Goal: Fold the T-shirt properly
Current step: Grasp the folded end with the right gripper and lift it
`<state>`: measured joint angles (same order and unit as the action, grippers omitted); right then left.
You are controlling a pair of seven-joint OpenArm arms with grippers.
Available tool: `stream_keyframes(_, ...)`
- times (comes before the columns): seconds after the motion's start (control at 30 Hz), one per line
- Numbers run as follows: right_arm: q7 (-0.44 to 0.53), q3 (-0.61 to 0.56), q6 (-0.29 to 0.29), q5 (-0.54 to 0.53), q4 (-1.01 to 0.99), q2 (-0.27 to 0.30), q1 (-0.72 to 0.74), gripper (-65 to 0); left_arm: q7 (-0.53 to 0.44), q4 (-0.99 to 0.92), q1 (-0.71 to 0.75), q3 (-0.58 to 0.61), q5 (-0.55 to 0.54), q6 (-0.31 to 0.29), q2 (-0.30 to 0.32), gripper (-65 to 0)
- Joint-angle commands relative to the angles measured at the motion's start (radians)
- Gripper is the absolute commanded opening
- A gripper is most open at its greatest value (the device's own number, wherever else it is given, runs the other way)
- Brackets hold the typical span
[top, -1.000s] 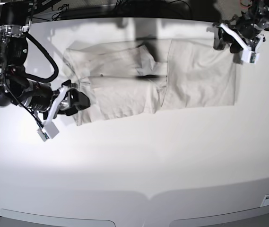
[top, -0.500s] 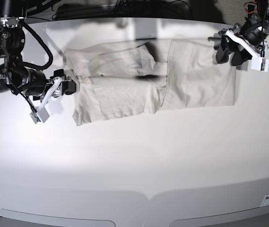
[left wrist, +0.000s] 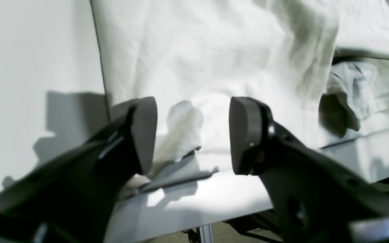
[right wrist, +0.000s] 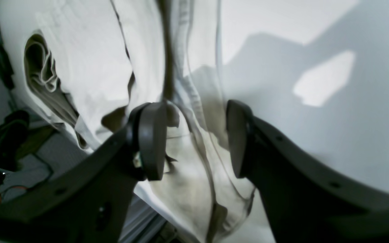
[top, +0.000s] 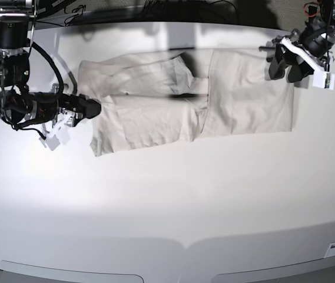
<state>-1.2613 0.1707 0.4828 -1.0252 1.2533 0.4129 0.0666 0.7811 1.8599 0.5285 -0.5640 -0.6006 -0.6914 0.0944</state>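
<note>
**Left gripper** (left wrist: 192, 135). The jaws stand partly open. Between them, in the left wrist view, lies a small raised corner of fabric near the far hem; neither jaw presses on it, and nothing is gripped. In the base view this gripper (top: 285, 62) hangs over the far right corner of the garment, near the far edge of the bench (top: 167, 200).

**Right gripper** (right wrist: 196, 140). The jaws stand partly open. In the right wrist view they straddle a stitched hem and a loose fold of fabric at the garment's edge. The near jaw sits close to the fabric; whether it touches cannot be told. No fabric is clamped. In the base view this gripper (top: 90, 109) points at the left edge of the garment, above the bench surface.

**T-shirt** (top: 244, 94). It lies flat on the white bench, toward the far side, spread lengthwise from left to right. It is partly folded: one panel lies smooth on the right, and the left portion is layered with overlapping folds. A dark gap shows between layers near the middle. In the wrist views the T-shirt (left wrist: 214, 60) (right wrist: 89, 67) appears pale and wrinkled.

**Containers.** None is in view.
</note>
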Motion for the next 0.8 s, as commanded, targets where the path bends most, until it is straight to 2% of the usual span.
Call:
stream_keyframes(0.0,-0.013,0.005,0.004,-0.007,0.005,0.01,0.016,-35.5,-0.029,0.02,0.003,-0.006,-0.021,-0.007,0.009,-31.5)
stream_keyframes(0.13,-0.014,0.005,0.009,-0.004,-0.015,-0.005,0.016,-35.5,-0.035,0.02,0.003,-0.006,-0.021,-0.007,0.009,-31.5)
stream_keyframes(0.37,-0.017,0.005,0.071,-0.001,-0.019,-0.077,0.016,-35.5,-0.035,0.02,0.003,-0.006,-0.021,-0.007,0.009,-31.5)
stream_keyframes(0.57,-0.018,0.005,0.071,0.0,-0.019,-0.106,0.016,-36.1,-0.034,0.02,0.003,-0.006,-0.021,-0.007,0.009,-31.5)
stream_keyframes(0.67,-0.02,0.005,0.071,0.0,-0.019,-0.105,0.016,-45.7,-0.035,0.02,0.003,-0.006,-0.019,-0.007,0.009,-31.5)
stream_keyframes(0.77,-0.013,0.005,0.075,0.0,-0.019,-0.106,0.016,-61.4,-0.035,0.02,0.003,-0.006,-0.018,-0.007,0.009,-31.5)
